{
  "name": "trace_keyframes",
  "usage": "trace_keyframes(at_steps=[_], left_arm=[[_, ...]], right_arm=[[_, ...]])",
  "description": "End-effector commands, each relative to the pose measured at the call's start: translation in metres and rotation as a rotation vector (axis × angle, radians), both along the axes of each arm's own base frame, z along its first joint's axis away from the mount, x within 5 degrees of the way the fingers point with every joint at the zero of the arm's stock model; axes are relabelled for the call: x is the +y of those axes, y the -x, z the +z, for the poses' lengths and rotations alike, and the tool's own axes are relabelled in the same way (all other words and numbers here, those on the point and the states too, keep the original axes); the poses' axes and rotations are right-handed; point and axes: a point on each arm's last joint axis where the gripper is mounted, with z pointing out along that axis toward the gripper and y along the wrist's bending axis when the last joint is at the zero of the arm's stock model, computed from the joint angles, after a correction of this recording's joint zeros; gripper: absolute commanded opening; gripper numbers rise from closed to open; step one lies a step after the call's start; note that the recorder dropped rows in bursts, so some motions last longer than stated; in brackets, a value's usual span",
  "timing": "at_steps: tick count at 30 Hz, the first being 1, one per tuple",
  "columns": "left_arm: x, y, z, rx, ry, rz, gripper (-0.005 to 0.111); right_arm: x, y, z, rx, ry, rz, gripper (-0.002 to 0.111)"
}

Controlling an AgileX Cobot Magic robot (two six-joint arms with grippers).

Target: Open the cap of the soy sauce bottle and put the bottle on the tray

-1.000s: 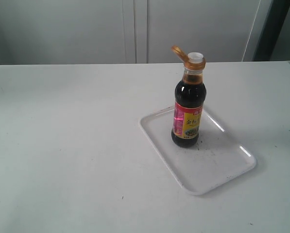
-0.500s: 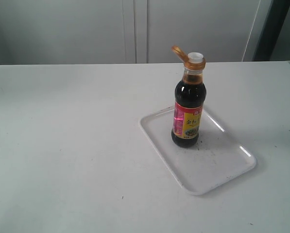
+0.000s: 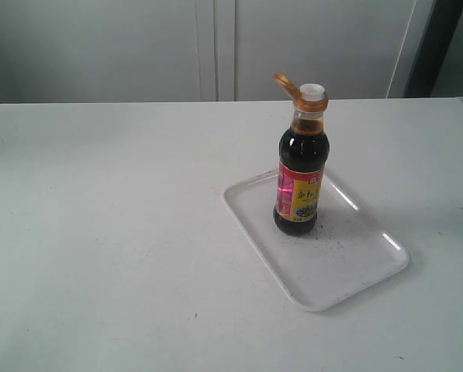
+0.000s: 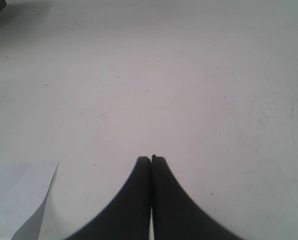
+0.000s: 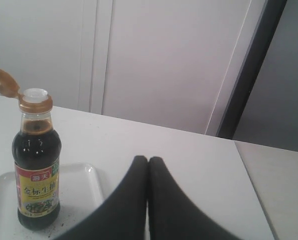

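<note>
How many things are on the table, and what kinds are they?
Bottles: 1, the soy sauce bottle, standing upright with its cap flipped open.
Trays: 1, the white tray, under the bottle.
Sheets: 1, the white sheet, in the left wrist view.
Total: at least 3 things on the table.

- The surface (image 3: 115,232) is a plain white top with faint scuffs, ending at its far edge before pale cabinet panels.
- The tray (image 3: 355,267) lies flat on it, right of centre, set at an angle to the surface's edges.
- A white sheet (image 4: 19,200) lies on it in the left wrist view.
</note>
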Motion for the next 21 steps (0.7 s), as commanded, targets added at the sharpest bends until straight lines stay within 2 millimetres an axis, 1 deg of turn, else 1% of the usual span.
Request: trace_keyframes(at_steps=[1, 21], left_arm=[[-0.0002, 0.0001, -0.0006, -0.004, 0.019, 0.006, 0.000], [-0.0002, 0.0001, -0.0006, -0.004, 0.019, 0.006, 0.000]], right_arm=[[-0.0003, 0.0011, 0.0007, -0.015, 0.009, -0.003, 0.000], [-0.0008, 0.0009, 0.0021, -0.029, 0.010, -0.009, 0.000]])
